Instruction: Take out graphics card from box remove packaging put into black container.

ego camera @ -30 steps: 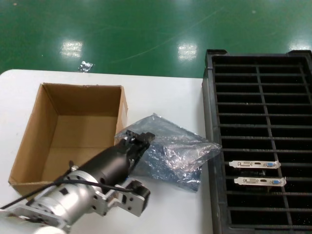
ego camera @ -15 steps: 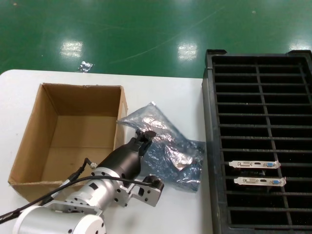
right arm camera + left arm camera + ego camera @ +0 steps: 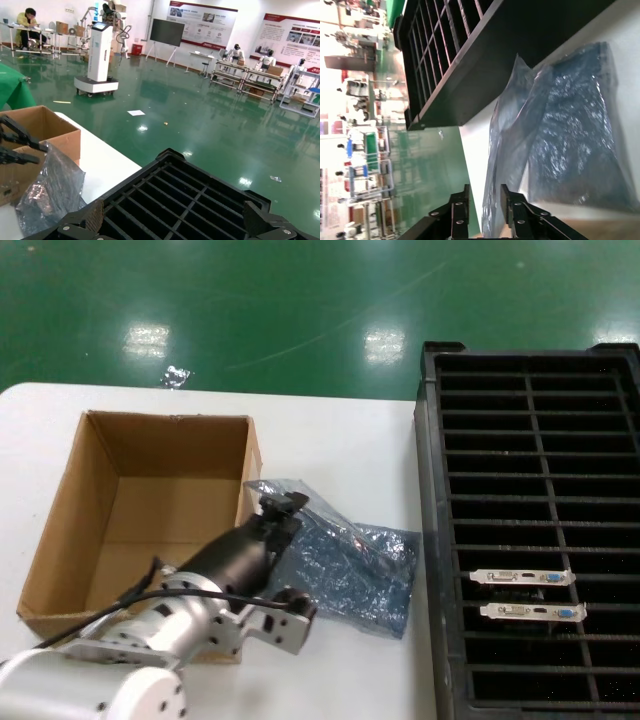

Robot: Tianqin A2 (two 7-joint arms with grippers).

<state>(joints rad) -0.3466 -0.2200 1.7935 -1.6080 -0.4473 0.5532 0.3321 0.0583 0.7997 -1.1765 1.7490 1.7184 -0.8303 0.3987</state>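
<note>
The brown box [image 3: 68, 508] stands open and empty on the left of the white table. Beside its right wall hangs the silvery packaging [image 3: 345, 527], raised at my left gripper over a darker blue-grey bag [image 3: 350, 590]. My left gripper [image 3: 283, 506] is at the packaging's corner nearest the box. In the left wrist view that gripper [image 3: 485, 194] is open, and the edge of the packaging [image 3: 505, 150] runs through the gap. Two graphics cards [image 3: 522, 577] [image 3: 531, 612] stand in slots of the black container [image 3: 530, 440]. My right gripper [image 3: 175, 220] hangs wide open over the container [image 3: 180, 200], holding nothing.
The table's far edge borders a green floor [image 3: 300, 310]. The black container fills the right side of the table. A strip of bare white table [image 3: 340, 440] lies between box and container. The right wrist view shows the box [image 3: 45, 125] and the bags [image 3: 50, 195] off to one side.
The packaging was lifted and crumpled at the left gripper; now it is lower but still held up at the gripper. The gripper has moved a little toward the box's right wall.
</note>
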